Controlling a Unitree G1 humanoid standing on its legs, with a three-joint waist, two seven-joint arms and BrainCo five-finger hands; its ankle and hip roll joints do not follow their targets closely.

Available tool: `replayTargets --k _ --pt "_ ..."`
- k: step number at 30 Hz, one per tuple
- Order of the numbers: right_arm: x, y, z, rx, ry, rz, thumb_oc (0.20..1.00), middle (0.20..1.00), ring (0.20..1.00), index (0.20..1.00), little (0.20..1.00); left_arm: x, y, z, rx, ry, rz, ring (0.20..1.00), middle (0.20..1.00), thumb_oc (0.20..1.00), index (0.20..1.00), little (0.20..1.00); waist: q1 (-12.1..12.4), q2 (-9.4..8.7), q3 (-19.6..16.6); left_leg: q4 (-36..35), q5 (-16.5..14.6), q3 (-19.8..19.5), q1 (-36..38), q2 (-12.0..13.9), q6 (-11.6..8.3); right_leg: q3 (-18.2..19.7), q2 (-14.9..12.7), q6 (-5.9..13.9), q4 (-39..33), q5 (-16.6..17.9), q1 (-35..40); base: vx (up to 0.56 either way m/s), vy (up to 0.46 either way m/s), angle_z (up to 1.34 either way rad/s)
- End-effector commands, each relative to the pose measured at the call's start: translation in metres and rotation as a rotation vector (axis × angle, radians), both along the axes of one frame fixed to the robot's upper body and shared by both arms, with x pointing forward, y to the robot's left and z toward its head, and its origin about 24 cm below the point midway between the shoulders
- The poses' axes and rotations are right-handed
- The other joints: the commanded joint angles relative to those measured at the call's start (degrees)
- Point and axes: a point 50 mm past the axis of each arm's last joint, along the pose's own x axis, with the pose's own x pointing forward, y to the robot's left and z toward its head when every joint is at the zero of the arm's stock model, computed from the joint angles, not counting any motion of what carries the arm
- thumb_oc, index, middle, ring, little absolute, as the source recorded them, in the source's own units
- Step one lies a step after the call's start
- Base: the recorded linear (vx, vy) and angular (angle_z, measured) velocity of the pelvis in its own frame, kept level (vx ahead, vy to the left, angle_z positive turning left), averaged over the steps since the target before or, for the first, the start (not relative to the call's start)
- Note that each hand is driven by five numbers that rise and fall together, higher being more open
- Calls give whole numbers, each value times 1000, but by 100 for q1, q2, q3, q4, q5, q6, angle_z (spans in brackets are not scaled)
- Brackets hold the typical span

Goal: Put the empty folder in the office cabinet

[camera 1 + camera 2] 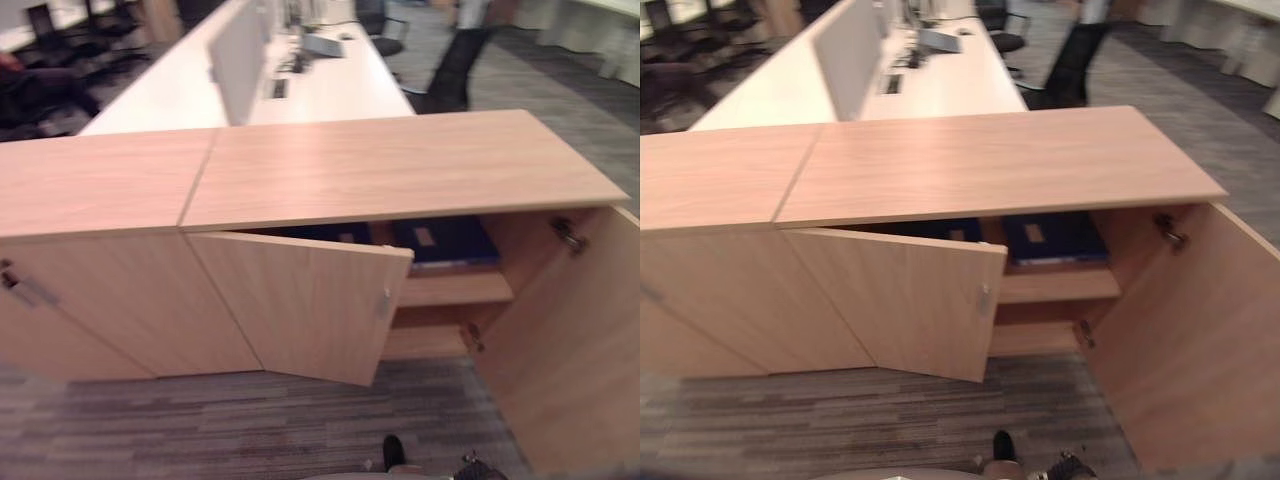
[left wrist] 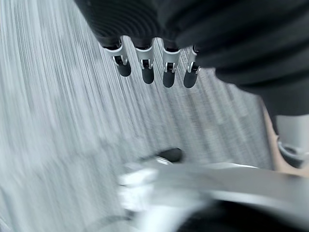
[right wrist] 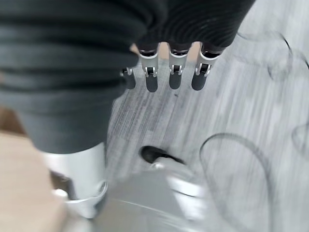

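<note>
A dark blue folder (image 1: 445, 243) is lying flat on the upper shelf of the open office cabinet (image 1: 400, 165); being empty, it is likely handling light and stiff, best pinched at its front edge; the left hand (image 2: 154, 67) and right hand (image 3: 171, 72) are hanging slack-fingered, holding nothing.

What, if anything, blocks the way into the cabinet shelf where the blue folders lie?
The left door partly does. The cabinet's right door is swung wide; the left door stands half open, covering the left part. The blue folders already lie on the shelf. Both hands, left and right, hang over carpet, holding nothing.
</note>
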Motion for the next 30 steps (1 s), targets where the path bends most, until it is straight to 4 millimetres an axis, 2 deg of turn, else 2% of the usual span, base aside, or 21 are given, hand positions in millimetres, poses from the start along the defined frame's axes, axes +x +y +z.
replayTargets --k 1,3,5,6,7,8,11,13,14,15,17,18,21,22,23,24,28,29,30 --pt "28 -9 17 13 -139 29 1000 1000 1000 1000 1000 -7 17 4 45 39 -11 1000 1000 1000 1000 1000 -4 298 230 -126 -5 -161 -297 160 -60 -1365 -79 95 403 -779 200 -106 25 -113" --pt "19 -6 20 56 -174 41 1000 1000 1000 1000 1000 -23 28 8 67 90 34 1000 1000 1000 1000 1000 9 234 203 -125 -160 112 -139 260 -59 -1807 -322 124 478 -840 398 9 -25 -89" --pt "10 0 18 84 -166 35 1000 1000 1000 1000 1000 -19 30 9 70 77 34 1000 1000 1000 1000 1000 35 163 160 -118 -251 284 -74 247 -20 -1987 -525 207 483 -724 510 13 -17 -96" --pt "10 0 18 84 -166 35 1000 1000 1000 1000 1000 -19 30 9 70 77 34 1000 1000 1000 1000 1000 39 161 158 -118 -252 287 -73 244 -17 -1983 -527 210 481 -720 510 -24 -38 -76" --pt "11 4 20 105 -182 44 1000 1000 1000 1000 1000 -3 29 8 72 29 3 1000 1000 1000 1000 1000 55 92 120 -111 -293 468 -81 246 -8 -2230 -727 281 449 -590 580 -18 -36 -62" --pt "11 4 20 105 -181 43 1000 1000 1000 1000 1000 -3 30 8 73 30 3 1000 1000 1000 1000 1000 59 91 119 -111 -294 470 -80 244 -5 -2227 -729 284 446 -586 581 -20 -70 -50" --pt "27 15 31 141 -258 76 1000 1000 1000 1000 1000 30 28 9 95 -60 -84 1000 1000 1000 1000 1000 48 -49 24 -117 -328 799 -115 254 9 -2583 -1011 409 394 -390 698 -26 -92 -36" --pt "28 17 31 152 -258 68 1000 1000 1000 1000 1000 49 27 11 103 -114 -117 1000 1000 1000 1000 1000 35 -95 12 -116 -339 952 -124 277 -4 -2692 -1111 469 410 -310 685 -28 -106 -52" --pt "28 17 31 153 -259 67 1000 1000 1000 1000 1000 49 27 11 104 -115 -117 1000 1000 1000 1000 1000 44 -98 16 -116 -340 960 -123 275 -3 -2683 -1112 471 411 -307 680 -25 -170 -47" --pt "28 18 28 154 -245 53 1000 1000 1000 1000 1000 61 24 12 109 -152 -142 1000 1000 1000 1000 1000 23 -137 14 -107 -336 1047 -133 339 -34 -2718 -1088 469 365 -308 688 -16 -119 -41" --pt "31 20 28 160 -250 51 1000 1000 1000 1000 1000 67 24 13 114 -168 -149 1000 1000 1000 1000 1000 14 -162 32 -97 -318 1121 -120 387 -56 -2672 -1040 437 389 -335 639 14 -202 -65" --pt "32 22 27 164 -245 44 1000 1000 1000 1000 1000 72 22 14 118 -175 -159 1000 1000 1000 1000 1000 -35 -198 52 -91 -328 1197 -68 468 -86 -2546 -910 403 329 -366 616 56 -287 -89" --pt "29 24 23 168 -228 33 1000 1000 1000 1000 1000 72 17 12 110 -171 -173 1000 1000 1000 1000 1000 -63 -216 46 -92 -337 1268 11 552 -140 -2373 -736 360 216 -397 638 73 -264 -76" --pt "25 20 19 152 -200 7 1000 1000 1000 1000 1000 68 9 9 90 -152 -189 1000 1000 1000 1000 1000 -102 -205 -1 -88 -307 1347 67 758 -274 -2241 -483 298 86 -506 704 80 -268 -59" --pt "25 20 19 152 -200 7 1000 1000 1000 1000 1000 68 9 9 89 -152 -189 1000 1000 1000 1000 1000 -100 -202 0 -88 -306 1350 69 764 -279 -2240 -476 294 82 -507 705 137 -427 -41" --pt "29 17 21 141 -218 -2 1000 1000 1000 1000 1000 66 7 8 84 -143 -189 1000 1000 1000 1000 1000 -145 -179 -37 -87 -245 1411 94 962 -402 -2175 -294 224 37 -622 741 87 -241 -28" --pt "39 -1 32 123 -283 -55 1000 1000 1000 1000 1000 70 12 10 97 -153 -164 1000 1000 1000 1000 1000 -188 -185 -96 -66 -54 1505 74 1423 -707 -2157 32 86 -3 -840 808 95 -277 -19" --pt "39 -2 32 123 -283 -55 1000 1000 1000 1000 1000 70 11 10 96 -153 -163 1000 1000 1000 1000 1000 -187 -179 -98 -66 -50 1504 73 1431 -715 -2159 40 80 -3 -844 808 100 -287 -16" --pt "33 -21 34 90 -288 -106 1000 1000 1000 1000 1000 72 16 12 101 -168 -122 1000 1000 1000 1000 1000 -264 -193 -132 13 -4 1593 83 1664 -838 -2097 213 -2 2 -984 843 105 -254 -12"
